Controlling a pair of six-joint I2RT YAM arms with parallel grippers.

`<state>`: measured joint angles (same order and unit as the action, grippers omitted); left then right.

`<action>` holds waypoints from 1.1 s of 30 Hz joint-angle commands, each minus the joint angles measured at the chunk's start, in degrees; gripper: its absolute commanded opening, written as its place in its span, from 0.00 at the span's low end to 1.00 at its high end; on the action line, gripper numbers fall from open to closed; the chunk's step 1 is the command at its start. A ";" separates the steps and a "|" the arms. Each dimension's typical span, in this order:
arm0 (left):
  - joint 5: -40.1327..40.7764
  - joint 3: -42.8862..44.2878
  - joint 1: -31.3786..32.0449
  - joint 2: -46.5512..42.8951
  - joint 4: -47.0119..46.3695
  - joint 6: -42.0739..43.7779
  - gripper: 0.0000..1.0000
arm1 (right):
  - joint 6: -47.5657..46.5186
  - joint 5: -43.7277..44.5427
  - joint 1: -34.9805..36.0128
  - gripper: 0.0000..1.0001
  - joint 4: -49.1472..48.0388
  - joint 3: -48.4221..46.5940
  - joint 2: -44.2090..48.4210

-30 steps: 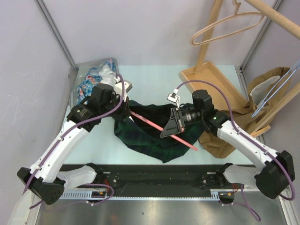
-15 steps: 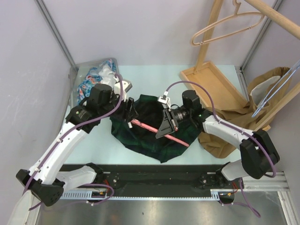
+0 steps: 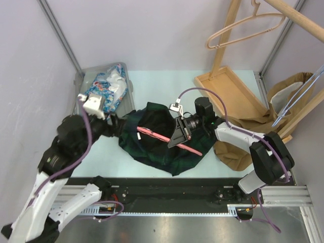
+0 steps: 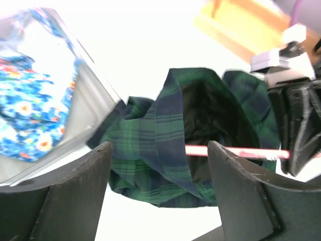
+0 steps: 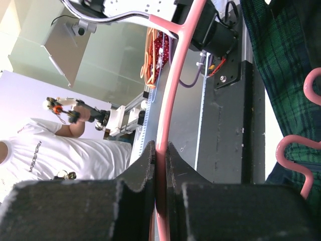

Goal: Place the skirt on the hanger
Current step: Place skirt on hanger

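Left gripper (image 4: 160, 150) has backed off the skirt (image 3: 163, 153), jaws apart, skirt just ahead; right gripper (image 5: 159, 156) clamped on hanger (image 3: 158, 135) reaching into skirt.

One end of the hanger (image 4: 235, 151) hides — behind the skirt (image 4: 168, 125).

Both my arms reach inward, wrists held well above the table.
My left gripper (image 4: 160, 148) gapes wide; my right gripper (image 5: 160, 156), forearm stretched leftward, is pinched tight on the pink hanger (image 5: 165, 110).
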<state>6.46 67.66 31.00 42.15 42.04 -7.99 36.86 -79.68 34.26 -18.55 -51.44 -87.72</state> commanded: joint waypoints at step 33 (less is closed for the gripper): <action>-12.34 -20.19 -0.50 0.92 -15.12 25.74 0.50 | 6.37 -3.64 -0.07 0.00 -11.69 -1.12 1.76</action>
<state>-0.16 49.34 31.11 45.76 33.93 15.33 42.44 -81.10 34.11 -23.44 -51.44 -88.97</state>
